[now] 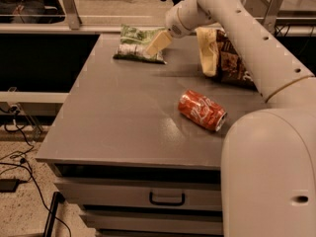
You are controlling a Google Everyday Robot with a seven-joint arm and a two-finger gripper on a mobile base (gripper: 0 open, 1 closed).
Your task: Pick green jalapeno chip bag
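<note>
The green jalapeno chip bag (132, 45) lies flat at the far left of the grey table (118, 117); it is light green with a white panel. My gripper (157, 44) reaches in from the right on the white arm (232, 19) and sits at the bag's right end, over or against its edge. Whether it touches the bag I cannot tell. The bag still rests on the table.
A larger brown-and-yellow chip bag (223, 57) stands at the far right of the table. A red soda can (201, 110) lies on its side near the middle right. My white base (269, 177) fills the lower right. Drawers (167, 199) sit under the tabletop; cables (15, 157) lie on the floor at left.
</note>
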